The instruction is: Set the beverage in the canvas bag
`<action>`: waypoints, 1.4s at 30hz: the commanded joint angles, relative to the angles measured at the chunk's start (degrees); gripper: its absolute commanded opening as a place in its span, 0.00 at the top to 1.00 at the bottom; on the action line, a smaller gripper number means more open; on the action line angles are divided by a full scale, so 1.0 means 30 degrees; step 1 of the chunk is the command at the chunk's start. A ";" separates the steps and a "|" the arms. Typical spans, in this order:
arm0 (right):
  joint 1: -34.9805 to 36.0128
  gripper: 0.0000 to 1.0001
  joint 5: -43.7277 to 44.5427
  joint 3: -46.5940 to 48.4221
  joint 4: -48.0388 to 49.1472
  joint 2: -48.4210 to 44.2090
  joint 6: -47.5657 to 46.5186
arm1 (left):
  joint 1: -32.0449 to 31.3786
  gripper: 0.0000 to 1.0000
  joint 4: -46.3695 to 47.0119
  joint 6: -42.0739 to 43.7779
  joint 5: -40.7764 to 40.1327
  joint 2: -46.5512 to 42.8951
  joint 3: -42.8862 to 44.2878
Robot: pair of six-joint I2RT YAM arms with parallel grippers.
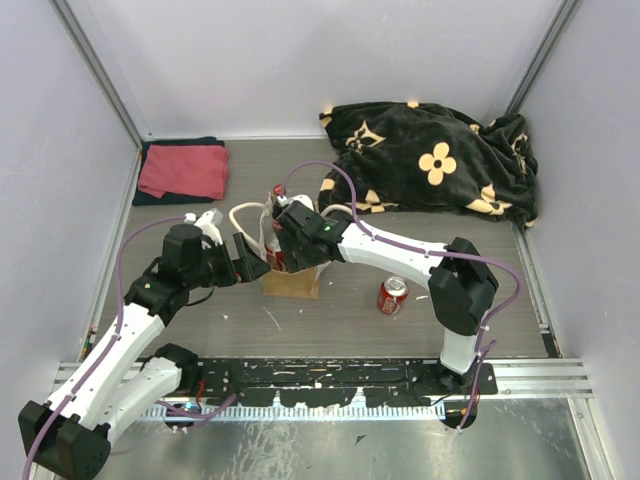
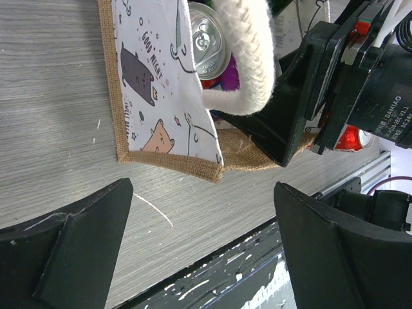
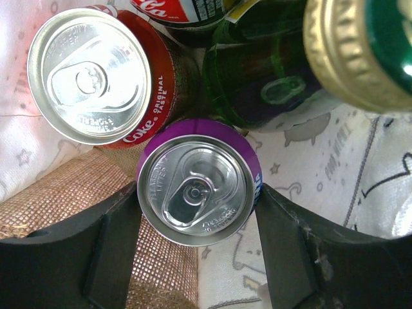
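Observation:
The canvas bag (image 1: 292, 280) stands upright mid-table, tan with cream handles; its printed lining (image 2: 161, 84) and a handle (image 2: 248, 58) show in the left wrist view. My right gripper (image 1: 292, 235) reaches down into the bag, its jaws closed against both sides of a purple can (image 3: 196, 187). Inside the bag beside it are a red Coke can (image 3: 90, 77) and a green bottle (image 3: 270, 77) with a gold cap (image 3: 360, 51). My left gripper (image 1: 245, 258) hovers open and empty just left of the bag, its fingers (image 2: 77, 244) wide apart above the tabletop.
Another red can (image 1: 392, 295) stands on the table right of the bag. A folded red towel (image 1: 183, 170) lies at the back left. A black flowered blanket (image 1: 430, 160) is heaped at the back right. Walls enclose three sides.

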 commanded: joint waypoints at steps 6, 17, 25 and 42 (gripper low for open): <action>-0.0144 0.19 0.1790 0.0685 -0.1351 -0.1570 -0.0420 | -0.0051 0.02 0.0384 0.0185 0.0286 -0.0189 0.0100; -0.0112 0.15 0.1977 0.1690 -0.1780 -0.2881 -0.0385 | -0.0051 0.02 0.1166 -0.0082 0.0189 0.0241 -0.0312; -0.0098 0.15 0.2178 0.3113 -0.2287 -0.4021 -0.0194 | -0.0149 0.02 0.2103 -0.0715 0.0159 0.1206 -0.0340; -0.0114 0.16 0.5257 0.3112 -0.5190 -0.9271 0.0757 | -0.0813 0.02 0.1479 -0.5063 -0.2074 0.4199 0.1702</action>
